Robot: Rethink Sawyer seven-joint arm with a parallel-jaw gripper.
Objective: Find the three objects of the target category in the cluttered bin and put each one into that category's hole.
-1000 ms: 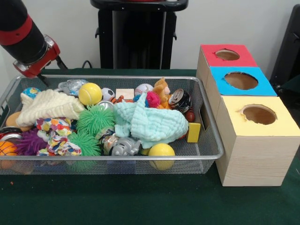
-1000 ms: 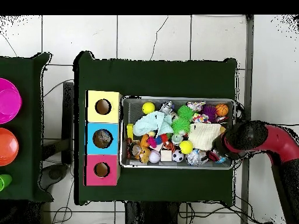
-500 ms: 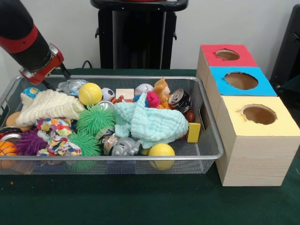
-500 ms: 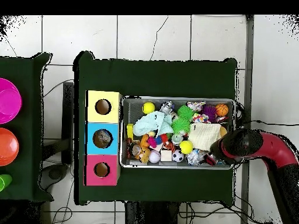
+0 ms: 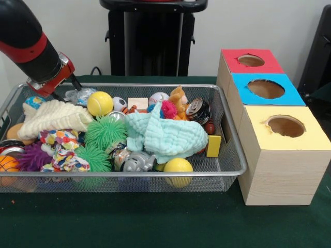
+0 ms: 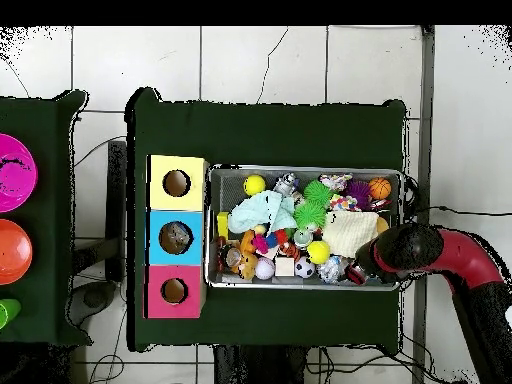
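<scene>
A wire bin [image 5: 227, 170] is seen on the green desk [image 5: 155, 222], packed with toys. Just beside it, at 3 o'clock in the front view, a row of three boxes is set: a red-topped box [image 5: 252, 60] farthest back, a blue-topped box [image 5: 265, 89] in the middle and a yellow-topped box [image 5: 285, 126] nearest, each with a round hole in its top.

The end effector [image 5: 66, 89] is held over the bin's corner at 10 o'clock in the front view, just above a crinkled silver object [image 5: 83, 94]. It is open, and nothing can be seen gripped.

Inside the bin, a yellow ball [image 5: 100, 103] lies near the end effector, beside a cream cloth [image 5: 54, 118]. A mint cloth [image 5: 163, 134] is draped at the centre, with a soda can [image 5: 198, 110] at its 1 o'clock and a second yellow ball [image 5: 178, 166] at 6 o'clock against the front wall. Which category is the target cannot be told.
</scene>
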